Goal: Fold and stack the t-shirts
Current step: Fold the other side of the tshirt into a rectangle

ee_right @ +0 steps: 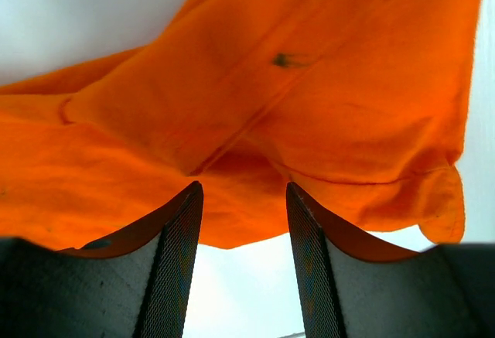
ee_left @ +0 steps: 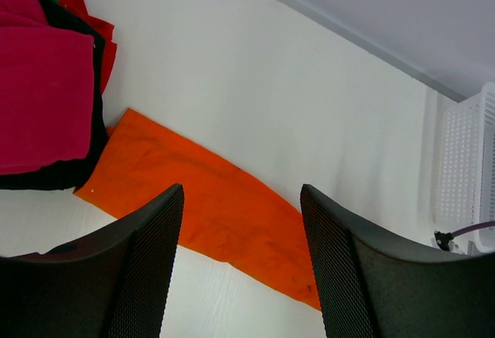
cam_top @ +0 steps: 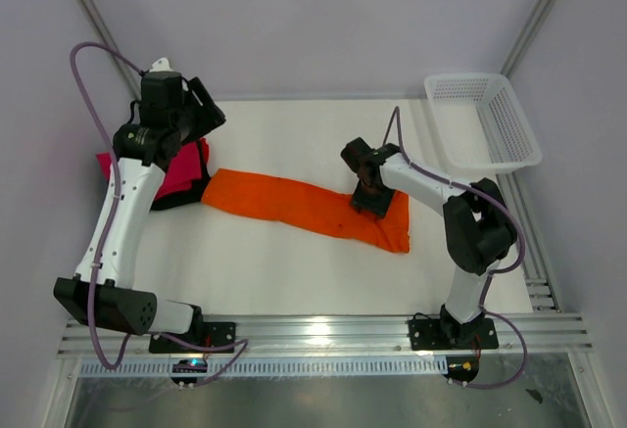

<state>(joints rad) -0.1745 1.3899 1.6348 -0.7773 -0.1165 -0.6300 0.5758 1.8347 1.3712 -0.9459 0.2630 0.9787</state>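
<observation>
The orange t-shirt (cam_top: 294,203) lies as a long folded strip across the middle of the worktop (cam_top: 294,134). The right tool (cam_top: 369,200) stands part open and empty over its right end. At the left of the frame, the left tool (ee_left: 240,191) hangs part open and empty near the magenta t-shirt (ee_left: 42,98), which lies on the black t-shirt (ee_left: 46,175).

No text, label, brand, number or sign is being shown legibly in any of the views.
</observation>
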